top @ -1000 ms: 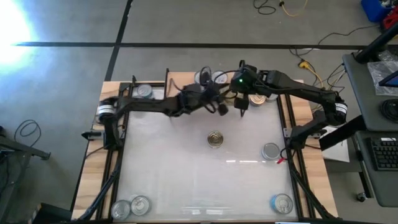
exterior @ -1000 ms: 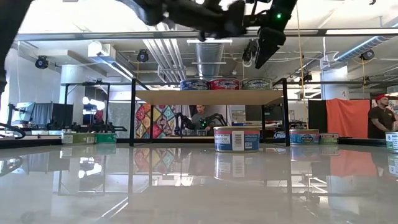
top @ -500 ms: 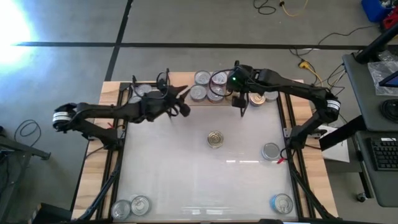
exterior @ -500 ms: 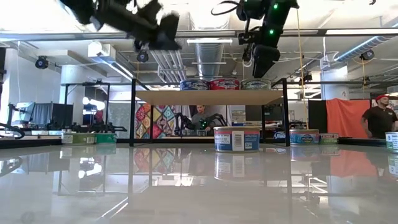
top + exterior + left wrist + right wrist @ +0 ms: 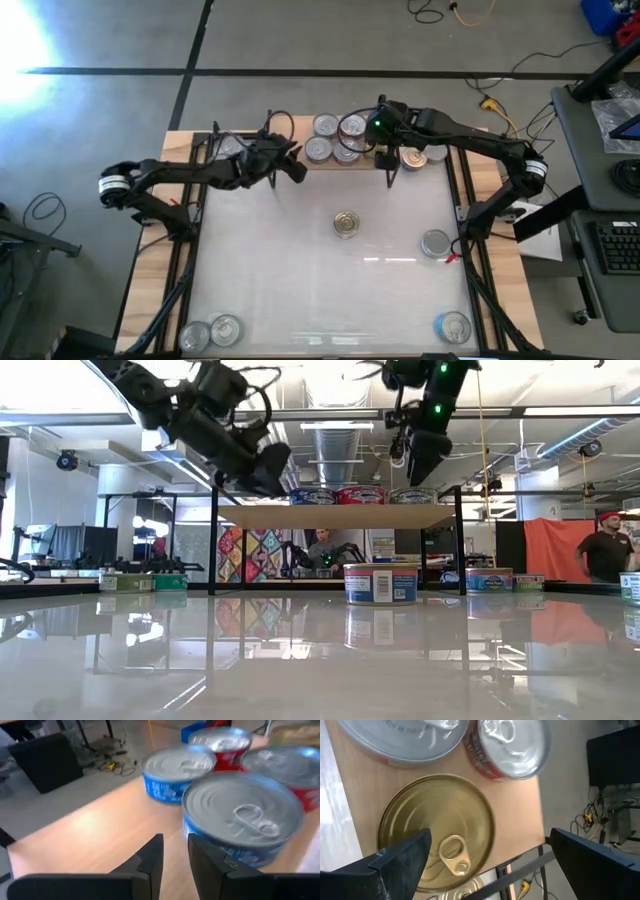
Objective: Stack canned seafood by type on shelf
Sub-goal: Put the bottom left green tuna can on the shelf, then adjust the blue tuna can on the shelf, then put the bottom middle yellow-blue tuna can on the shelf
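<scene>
The shelf (image 5: 372,163), a light-wood board on black legs, stands at the table's far edge. It bears several tins: blue ones (image 5: 245,815) and red ones (image 5: 225,742) around its middle, and a gold-topped one (image 5: 437,845) on its right end. My left gripper (image 5: 295,168) hangs off the shelf's left end, its fingers (image 5: 150,865) almost together with nothing between them. My right gripper (image 5: 495,870) hovers wide open above the gold-topped tin and touches nothing. In the low view it (image 5: 425,455) hangs above the shelf top.
Loose tins stand on the white table: a gold-topped one (image 5: 346,222) in the middle, one (image 5: 435,242) to the right, one (image 5: 455,325) near right, two (image 5: 212,331) near left. A person (image 5: 605,550) stands in the room beyond.
My left gripper has drawn back from over the shelf's middle toward the table's left edge and come lower. It now hangs off the shelf's left end, and its fingers have stayed as they were. The tins have not moved.
</scene>
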You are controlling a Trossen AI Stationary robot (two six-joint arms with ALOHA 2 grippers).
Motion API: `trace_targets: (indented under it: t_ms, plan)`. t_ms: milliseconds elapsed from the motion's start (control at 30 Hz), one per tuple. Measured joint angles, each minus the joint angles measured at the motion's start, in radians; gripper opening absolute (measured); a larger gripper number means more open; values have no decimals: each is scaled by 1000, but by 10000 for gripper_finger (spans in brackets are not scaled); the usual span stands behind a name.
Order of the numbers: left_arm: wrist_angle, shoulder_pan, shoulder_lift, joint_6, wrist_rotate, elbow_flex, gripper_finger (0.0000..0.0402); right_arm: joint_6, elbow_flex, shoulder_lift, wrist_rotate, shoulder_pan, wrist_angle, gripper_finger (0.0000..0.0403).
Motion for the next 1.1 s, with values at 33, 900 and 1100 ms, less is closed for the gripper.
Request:
trace_targets:
  t_ms: [33, 900, 1100]
  plan:
    - [-1, 0, 9, 0, 0, 7, 75, 3, 10, -10, -4, 2, 7, 400]
    - [-96, -115, -202, 52, 17, 57, 75, 148, 34, -147, -121, 210, 46, 400]
    - [-173, -348, -375, 91, 9, 23, 75, 186, 29, -133, -117, 335, 105, 400]
